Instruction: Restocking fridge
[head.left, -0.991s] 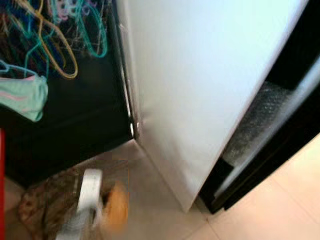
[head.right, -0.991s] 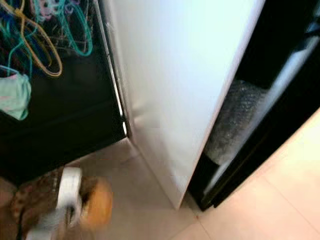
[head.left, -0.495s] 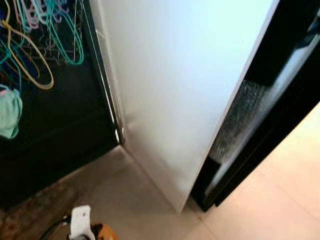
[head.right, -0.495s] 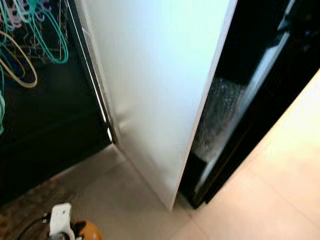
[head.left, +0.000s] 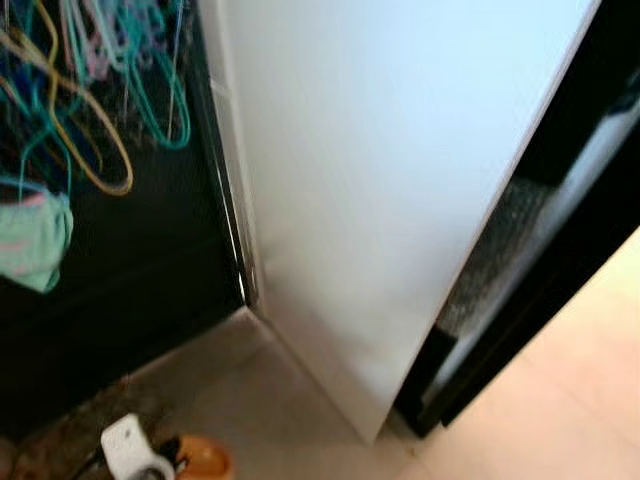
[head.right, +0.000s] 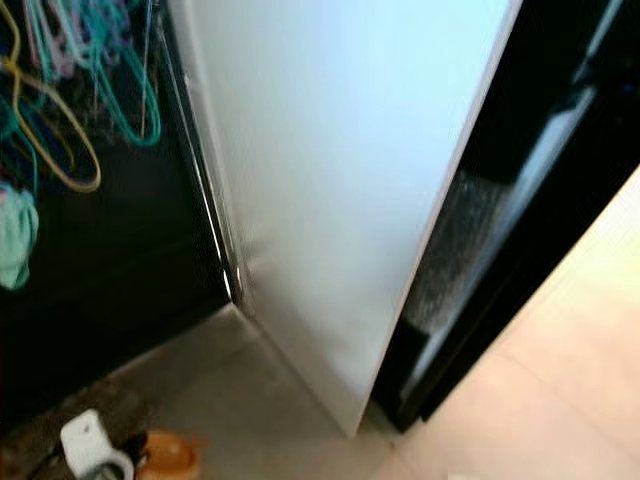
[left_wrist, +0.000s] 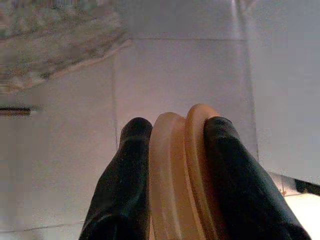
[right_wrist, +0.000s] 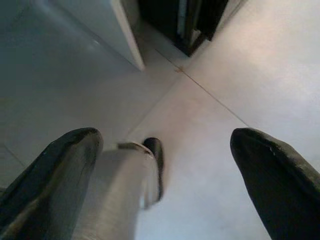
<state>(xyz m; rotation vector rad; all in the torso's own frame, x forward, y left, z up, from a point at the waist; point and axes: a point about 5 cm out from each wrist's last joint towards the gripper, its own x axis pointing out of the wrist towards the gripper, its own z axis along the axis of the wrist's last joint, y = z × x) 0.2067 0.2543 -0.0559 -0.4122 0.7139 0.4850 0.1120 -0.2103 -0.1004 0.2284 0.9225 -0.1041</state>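
left gripper (left_wrist: 172, 165) grips ridged orange disc (left_wrist: 182, 170) | right gripper (right_wrist: 165, 165) spread

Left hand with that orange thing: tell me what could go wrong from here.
1. The left hand pinches the orange thing by its thin edges, so a jolt while walking might let it slip to the floor.
2. The open door stands just ahead; the arm could bump it.
3. The eye views are blurred, so aiming may be off.
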